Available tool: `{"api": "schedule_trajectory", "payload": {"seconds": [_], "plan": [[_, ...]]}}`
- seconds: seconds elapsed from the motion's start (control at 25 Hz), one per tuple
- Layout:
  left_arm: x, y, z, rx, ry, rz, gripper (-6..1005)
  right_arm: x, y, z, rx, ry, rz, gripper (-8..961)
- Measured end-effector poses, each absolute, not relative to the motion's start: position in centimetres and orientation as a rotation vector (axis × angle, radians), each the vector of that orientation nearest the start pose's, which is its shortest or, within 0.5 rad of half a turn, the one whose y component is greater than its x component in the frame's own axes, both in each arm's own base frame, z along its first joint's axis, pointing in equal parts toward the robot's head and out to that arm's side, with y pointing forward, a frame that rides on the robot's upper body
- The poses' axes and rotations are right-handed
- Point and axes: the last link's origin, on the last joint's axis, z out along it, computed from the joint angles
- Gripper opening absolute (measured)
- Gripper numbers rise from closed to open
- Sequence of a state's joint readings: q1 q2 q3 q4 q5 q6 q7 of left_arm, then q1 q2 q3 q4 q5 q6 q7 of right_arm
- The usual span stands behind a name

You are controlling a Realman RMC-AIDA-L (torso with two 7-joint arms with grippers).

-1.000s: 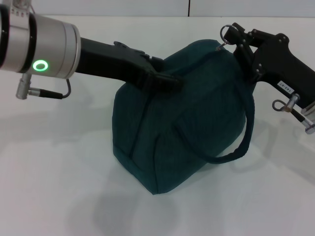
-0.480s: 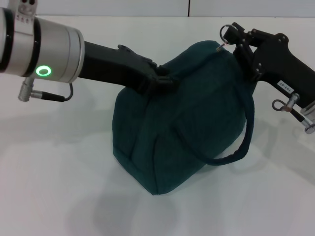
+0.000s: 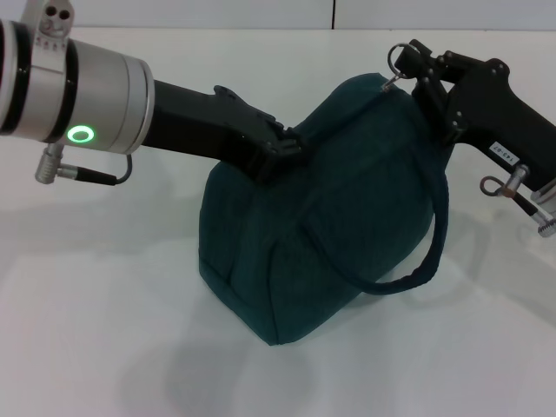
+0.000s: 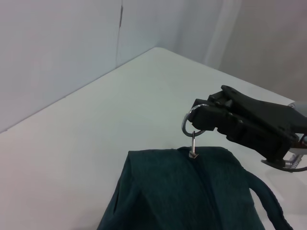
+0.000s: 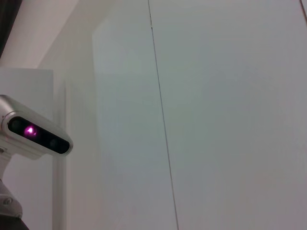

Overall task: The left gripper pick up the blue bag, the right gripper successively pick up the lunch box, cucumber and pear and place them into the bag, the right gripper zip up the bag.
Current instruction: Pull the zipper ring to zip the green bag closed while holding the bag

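Note:
The blue bag (image 3: pixel 321 208) stands on the white table with its top seam closed, and also shows in the left wrist view (image 4: pixel 192 191). My right gripper (image 3: pixel 417 65) is at the bag's upper right end, shut on the ring zipper pull (image 3: pixel 398 56). From the left wrist the same ring (image 4: pixel 191 127) hangs pinched in the right gripper (image 4: pixel 206 115). My left gripper (image 3: pixel 282 149) lies against the bag's upper left edge. The lunch box, cucumber and pear are out of view.
One loop handle (image 3: pixel 426 261) droops down the bag's right side. White table (image 3: pixel 104 304) surrounds the bag, with a wall behind. The right wrist view shows only wall panels and a camera head (image 5: pixel 36 134).
The left arm has shifted, and its claw tip has drawn back a little leftward along the bag's top. The right gripper, ring and bag have stayed put.

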State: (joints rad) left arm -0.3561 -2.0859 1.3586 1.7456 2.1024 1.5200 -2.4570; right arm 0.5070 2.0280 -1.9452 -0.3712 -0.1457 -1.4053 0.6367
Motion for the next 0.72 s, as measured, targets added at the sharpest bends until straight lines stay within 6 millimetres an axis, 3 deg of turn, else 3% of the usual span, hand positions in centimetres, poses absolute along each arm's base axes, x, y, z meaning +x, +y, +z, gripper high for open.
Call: {"api": "schedule_trajectory", "payload": {"seconds": [0.44,0.72], "plan": [[-11.5,30.8,3.6,-2.766,-0.68,-0.246,75,22.1,34.0,-2.4,-2.073,0.371,1.279,122],[-9.9,30.5,3.9,-2.814,-0.613,-0.359,44,25.5,35.0,-2.8,-2.023,0.595,1.122,127]]}}
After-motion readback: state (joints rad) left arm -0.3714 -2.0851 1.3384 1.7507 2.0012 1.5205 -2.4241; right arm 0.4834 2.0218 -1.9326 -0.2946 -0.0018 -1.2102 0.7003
